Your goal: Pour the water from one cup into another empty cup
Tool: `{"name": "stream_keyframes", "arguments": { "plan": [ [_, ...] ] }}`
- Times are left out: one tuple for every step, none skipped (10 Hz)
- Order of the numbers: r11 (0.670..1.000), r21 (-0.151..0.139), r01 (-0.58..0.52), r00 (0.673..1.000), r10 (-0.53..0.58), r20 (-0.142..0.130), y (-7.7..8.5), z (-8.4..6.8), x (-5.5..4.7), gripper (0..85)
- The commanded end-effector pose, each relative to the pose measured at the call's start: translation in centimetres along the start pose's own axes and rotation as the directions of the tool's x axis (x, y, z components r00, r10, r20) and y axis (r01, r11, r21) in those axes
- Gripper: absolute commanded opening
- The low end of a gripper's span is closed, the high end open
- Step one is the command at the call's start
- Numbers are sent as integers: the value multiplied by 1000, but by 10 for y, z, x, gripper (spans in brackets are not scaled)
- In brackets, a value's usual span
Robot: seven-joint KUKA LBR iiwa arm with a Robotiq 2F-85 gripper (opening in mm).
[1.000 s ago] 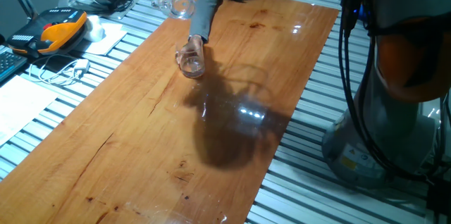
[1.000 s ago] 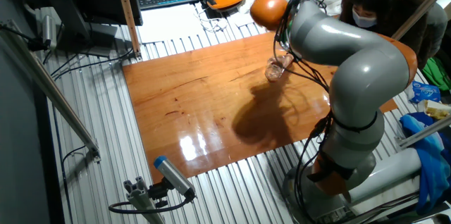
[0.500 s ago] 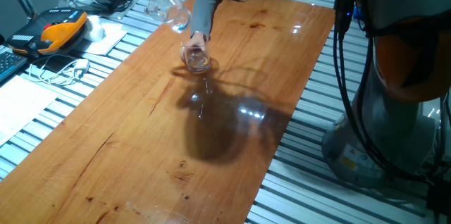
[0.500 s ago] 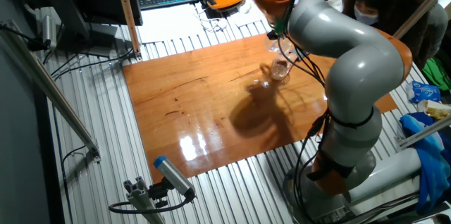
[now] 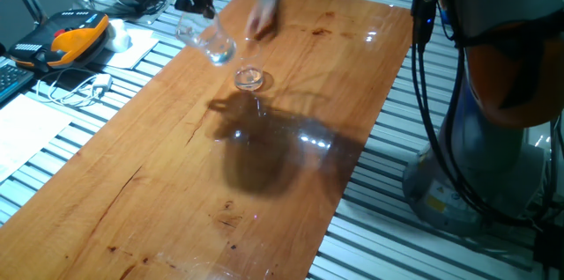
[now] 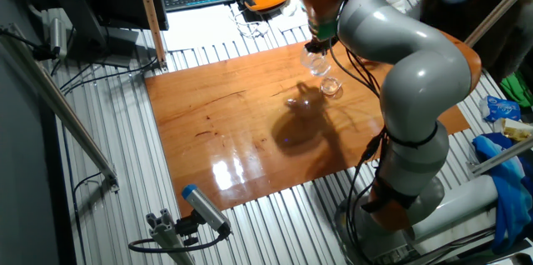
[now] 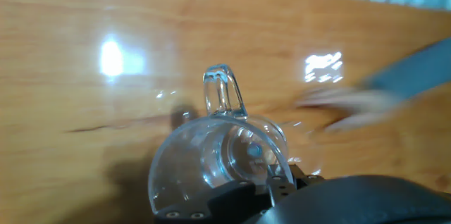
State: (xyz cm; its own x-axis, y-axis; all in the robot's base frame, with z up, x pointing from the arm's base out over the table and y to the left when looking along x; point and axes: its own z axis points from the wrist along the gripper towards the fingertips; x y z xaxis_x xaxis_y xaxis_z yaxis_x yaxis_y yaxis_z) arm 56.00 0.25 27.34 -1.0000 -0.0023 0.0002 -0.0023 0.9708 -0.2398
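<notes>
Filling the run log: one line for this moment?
phase: pre-pour | gripper: holds glass mug tilted, raised | small tumbler: upright on wooden table | person's hand: nearby

A person's hand (image 7: 352,101) at 3 o'clock in the hand view is a motion-blurred streak. The gripper's (image 7: 282,182) fingers are mostly cut off by the bottom edge. Any water in the mug (image 7: 211,160) is too faint to tell.

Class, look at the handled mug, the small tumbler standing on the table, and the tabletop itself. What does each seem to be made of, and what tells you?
Mug: clear glass, the wood showing through it. Tumbler: clear too, probably glass, with bright rim glints. Tabletop: reddish wood, with visible grain and a glossy finish that mirrors the lamps.
</notes>
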Motion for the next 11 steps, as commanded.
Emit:
{"name": "stream_keyframes", "arguments": {
  "plan": [
    [999, -43, -13, 1000, 12, -12, 9, 1, 4, 0],
    [999, -42, -22, 1000, 21, -16, 16, 5, 11, 0],
    [998, -47, -33, 999, 32, -18, 22, 9, 17, 0],
    [997, -65, -42, 999, 40, -25, 28, 15, 23, 0],
    [995, -89, -43, 999, 40, -35, 33, 22, 28, 0],
    [994, -107, -37, 999, 33, -42, 37, 29, 33, 0],
    [991, -130, -34, 998, 27, -56, 40, 36, 38, 0],
    [991, -130, -36, 997, 26, -71, 45, 42, 43, 0],
    [991, -133, -33, 996, 21, -86, 47, 45, 46, 0],
    [989, -147, -32, 995, 18, -97, 49, 50, 49, 0],
    [985, -172, -31, 994, 12, -110, 50, 57, 53, 0]
  ]
}}
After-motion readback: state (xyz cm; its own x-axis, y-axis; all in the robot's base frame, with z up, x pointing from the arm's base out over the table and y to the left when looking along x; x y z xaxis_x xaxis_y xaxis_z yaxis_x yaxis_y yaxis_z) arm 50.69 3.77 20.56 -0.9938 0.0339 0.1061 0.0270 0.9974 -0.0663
